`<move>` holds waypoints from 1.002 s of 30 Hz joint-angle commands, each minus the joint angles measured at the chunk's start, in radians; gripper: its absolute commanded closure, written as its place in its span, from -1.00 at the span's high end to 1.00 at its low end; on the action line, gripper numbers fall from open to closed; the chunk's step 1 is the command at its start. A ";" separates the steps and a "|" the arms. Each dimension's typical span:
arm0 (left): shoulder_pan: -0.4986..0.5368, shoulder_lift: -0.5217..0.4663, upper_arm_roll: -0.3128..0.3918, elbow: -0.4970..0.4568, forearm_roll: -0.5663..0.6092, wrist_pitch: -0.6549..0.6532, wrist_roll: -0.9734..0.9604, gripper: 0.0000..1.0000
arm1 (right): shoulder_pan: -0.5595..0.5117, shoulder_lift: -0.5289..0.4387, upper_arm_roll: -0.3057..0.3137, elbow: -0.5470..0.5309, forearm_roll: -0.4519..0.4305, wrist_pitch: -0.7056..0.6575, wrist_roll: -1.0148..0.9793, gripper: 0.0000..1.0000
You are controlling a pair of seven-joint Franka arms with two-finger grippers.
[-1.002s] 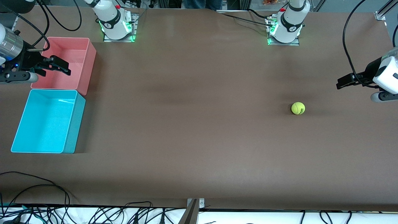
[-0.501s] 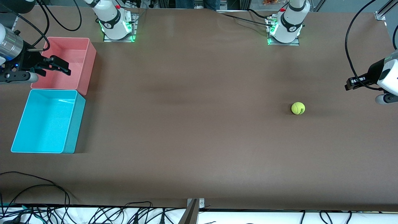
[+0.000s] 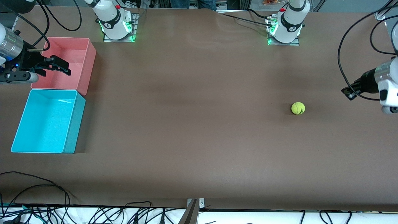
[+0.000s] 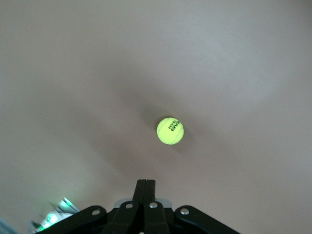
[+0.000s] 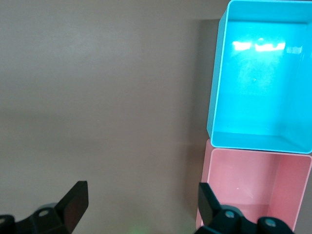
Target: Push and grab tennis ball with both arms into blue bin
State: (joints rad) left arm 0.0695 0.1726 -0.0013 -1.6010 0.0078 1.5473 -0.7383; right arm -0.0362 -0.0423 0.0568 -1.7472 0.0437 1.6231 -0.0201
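The tennis ball (image 3: pixel 298 108) (fuzzy yellow-green, dark lettering) sits alone on the brown table (image 3: pixel 199 130) toward the left arm's end, path unobstructed. The left gripper (image 3: pixel 349 92) hovers near it, fingers pressed together, empty. At the right arm's end, the blue bin (image 3: pixel 71 130) touches a pink bin (image 3: pixel 88 62); the right gripper (image 3: pixel 57 66) waits over the pink bin, jaws apart.

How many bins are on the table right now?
2. The pink bin sits at the right arm's end of the table; the blue bin sits right beside it, nearer the front camera. Both look empty; none seems hidden.
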 commanded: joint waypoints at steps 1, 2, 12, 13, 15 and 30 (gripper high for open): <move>0.032 0.047 -0.002 -0.013 -0.022 0.029 -0.146 -1.00 | -0.004 -0.008 0.001 -0.005 0.019 -0.005 0.000 1.00; 0.036 0.051 -0.003 -0.028 -0.023 0.055 -0.183 -1.00 | -0.004 -0.010 0.001 -0.003 0.019 -0.005 -0.003 1.00; 0.070 0.051 -0.003 -0.345 -0.015 0.462 -0.441 -1.00 | -0.007 -0.013 0.000 0.014 0.018 -0.054 -0.001 1.00; 0.078 0.051 -0.003 -0.376 -0.014 0.508 -0.458 -1.00 | -0.005 -0.013 0.001 0.018 0.018 -0.054 -0.001 1.00; 0.085 0.053 -0.003 -0.445 -0.015 0.612 -0.496 -1.00 | -0.004 -0.008 0.001 0.028 0.016 -0.054 0.000 1.00; 0.101 0.154 -0.006 -0.637 -0.020 0.950 -0.614 -1.00 | -0.001 -0.005 0.006 0.034 0.019 -0.049 0.002 1.00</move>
State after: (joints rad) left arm 0.1632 0.2996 0.0016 -2.2398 -0.0006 2.4460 -1.2878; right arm -0.0345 -0.0469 0.0617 -1.7309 0.0438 1.5904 -0.0206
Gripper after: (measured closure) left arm 0.991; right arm 0.000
